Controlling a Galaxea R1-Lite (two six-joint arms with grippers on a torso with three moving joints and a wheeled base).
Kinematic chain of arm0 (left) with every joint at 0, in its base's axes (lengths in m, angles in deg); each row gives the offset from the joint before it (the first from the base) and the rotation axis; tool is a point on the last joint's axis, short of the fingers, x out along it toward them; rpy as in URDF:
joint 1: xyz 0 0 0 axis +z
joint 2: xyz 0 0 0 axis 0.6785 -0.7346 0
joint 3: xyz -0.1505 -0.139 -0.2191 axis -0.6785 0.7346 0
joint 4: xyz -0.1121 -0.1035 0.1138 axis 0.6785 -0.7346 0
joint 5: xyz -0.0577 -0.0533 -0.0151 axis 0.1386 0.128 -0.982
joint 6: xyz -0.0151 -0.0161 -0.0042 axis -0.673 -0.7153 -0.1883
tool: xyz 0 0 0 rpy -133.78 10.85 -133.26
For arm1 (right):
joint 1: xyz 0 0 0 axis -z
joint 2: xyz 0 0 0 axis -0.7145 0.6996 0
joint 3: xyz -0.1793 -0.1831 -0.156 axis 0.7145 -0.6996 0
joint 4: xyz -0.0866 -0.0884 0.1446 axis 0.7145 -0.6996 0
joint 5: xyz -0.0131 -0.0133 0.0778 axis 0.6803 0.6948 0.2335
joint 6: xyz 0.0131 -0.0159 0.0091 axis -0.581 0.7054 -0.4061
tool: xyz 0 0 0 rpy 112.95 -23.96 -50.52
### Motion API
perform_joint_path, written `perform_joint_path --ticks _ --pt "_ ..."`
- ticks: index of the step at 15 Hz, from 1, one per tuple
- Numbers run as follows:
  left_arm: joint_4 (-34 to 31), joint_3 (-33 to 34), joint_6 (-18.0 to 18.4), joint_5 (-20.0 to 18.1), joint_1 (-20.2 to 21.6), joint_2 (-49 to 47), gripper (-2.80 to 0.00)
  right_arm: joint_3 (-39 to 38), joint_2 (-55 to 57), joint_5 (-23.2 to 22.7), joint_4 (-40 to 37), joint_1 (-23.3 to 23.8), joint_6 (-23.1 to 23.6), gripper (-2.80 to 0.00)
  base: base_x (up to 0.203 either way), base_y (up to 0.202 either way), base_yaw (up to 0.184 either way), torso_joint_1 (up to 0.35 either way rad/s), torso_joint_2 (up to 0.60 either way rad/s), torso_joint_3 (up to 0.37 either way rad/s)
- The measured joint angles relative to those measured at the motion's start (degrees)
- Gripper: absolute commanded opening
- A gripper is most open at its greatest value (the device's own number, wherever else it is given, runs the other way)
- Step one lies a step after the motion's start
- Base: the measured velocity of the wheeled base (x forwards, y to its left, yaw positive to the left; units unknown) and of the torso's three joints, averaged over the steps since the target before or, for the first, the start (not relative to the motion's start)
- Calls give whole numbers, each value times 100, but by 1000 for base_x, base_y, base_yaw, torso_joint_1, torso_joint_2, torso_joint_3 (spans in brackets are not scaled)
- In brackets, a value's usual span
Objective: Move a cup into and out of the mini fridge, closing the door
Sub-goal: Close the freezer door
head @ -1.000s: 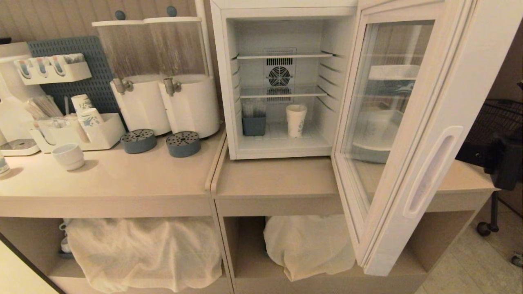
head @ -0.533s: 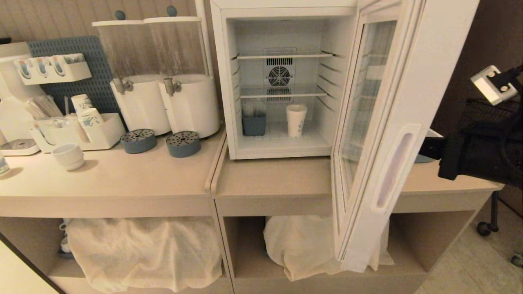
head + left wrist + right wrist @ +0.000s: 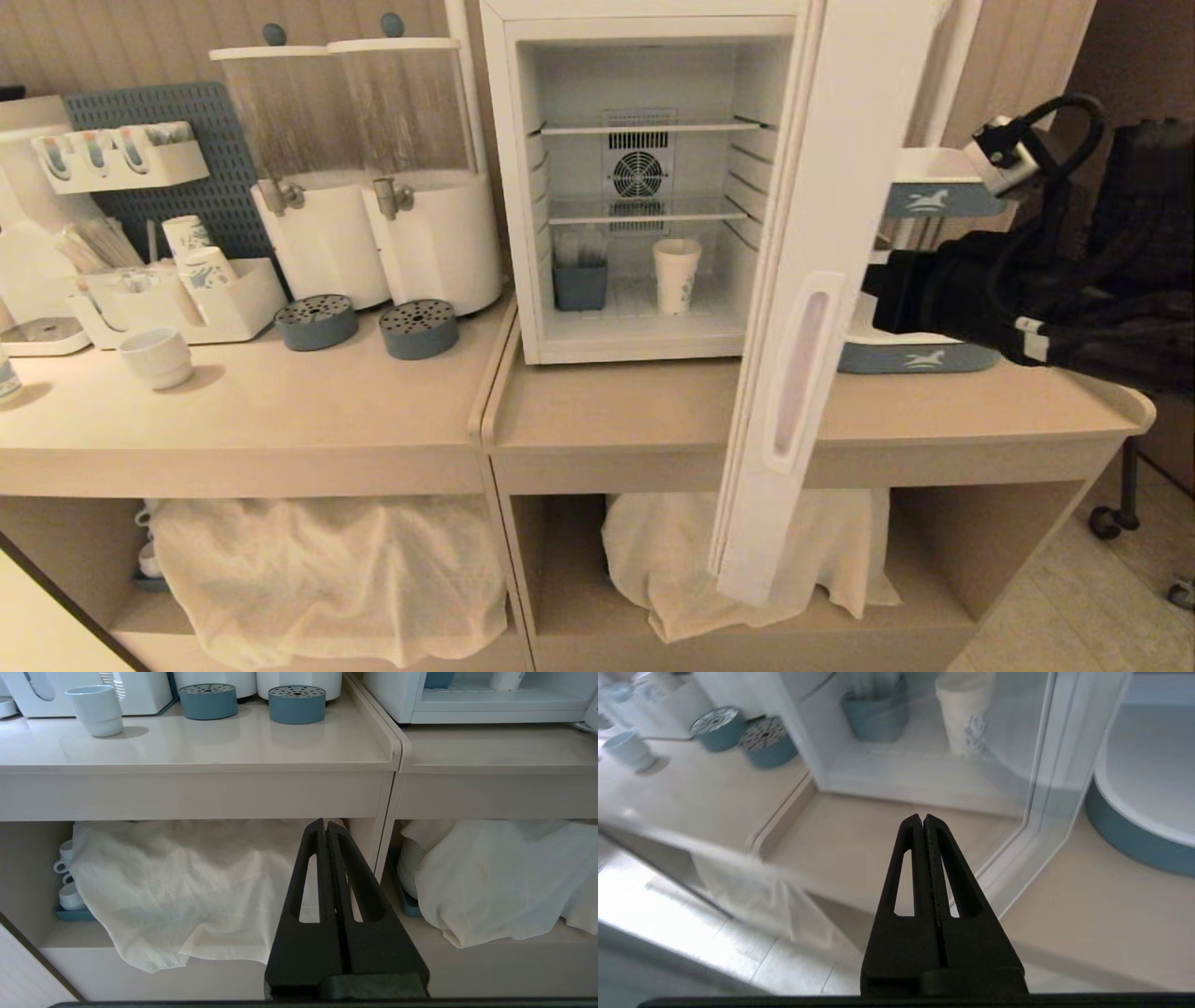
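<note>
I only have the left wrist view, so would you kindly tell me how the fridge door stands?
Observer: The door is partly open, nearly edge-on to the head camera.
Operator: Thank you. Where is the right gripper?
Observer: The right gripper is on the door's outer side, pointing at its glass; contact is unclear.
Operator: Is it carrying anything?
Observer: No, its jaws are shut on nothing; the cup stands upright inside the fridge.

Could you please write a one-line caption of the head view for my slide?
Cup standing inside the mini fridge; right arm behind the half-open door.
</note>
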Motion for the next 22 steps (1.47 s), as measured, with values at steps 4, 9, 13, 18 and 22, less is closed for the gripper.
perform_joint_path --ticks 4,9,13,18,22 --pt "0 0 0 2 0 0 -280 370 467 383 71 -360 -96 -280 0 0 0 0 0 0" --pt "6 0 -17 2 0 0 -280 1117 1168 1131 72 -655 -74 -280 0 0 0 0 0 0" --pt "9 0 -19 2 0 0 -280 1808 1800 1312 74 -671 37 -280 0 0 0 0 0 0" --pt "9 0 -22 0 0 0 -280 3148 2838 1617 4 -671 357 -280 0 0 0 0 0 0" --pt "9 0 -26 2 0 0 -280 4107 3607 1710 -81 -666 578 -280 0 0 0 0 0 0"
